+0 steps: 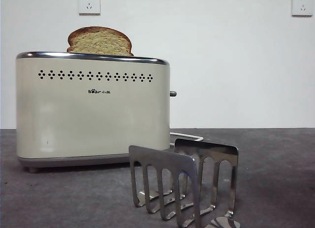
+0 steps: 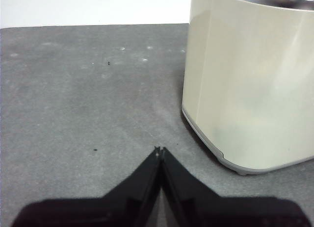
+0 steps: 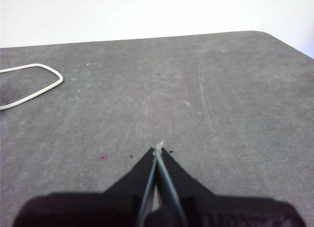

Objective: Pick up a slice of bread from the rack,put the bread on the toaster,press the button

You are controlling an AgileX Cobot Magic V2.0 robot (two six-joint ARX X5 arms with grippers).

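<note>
The slice of bread (image 1: 100, 41) stands upright in the top of the cream toaster (image 1: 93, 110), its rounded brown crust showing above the chrome rim. The dark round button (image 1: 173, 94) sticks out of the toaster's narrow right end. The steel rack (image 1: 184, 183) stands empty in front of the toaster, near the camera. My left gripper (image 2: 160, 150) is shut and empty, low over the table beside the toaster's wall (image 2: 250, 89). My right gripper (image 3: 159, 148) is shut and empty over bare table. Neither arm shows in the front view.
The toaster's white cord (image 1: 189, 136) lies on the dark grey table behind the rack and shows as a loop in the right wrist view (image 3: 34, 85). Two wall sockets (image 1: 89, 2) sit high on the white wall. The table's rounded far corner (image 3: 267, 35) shows.
</note>
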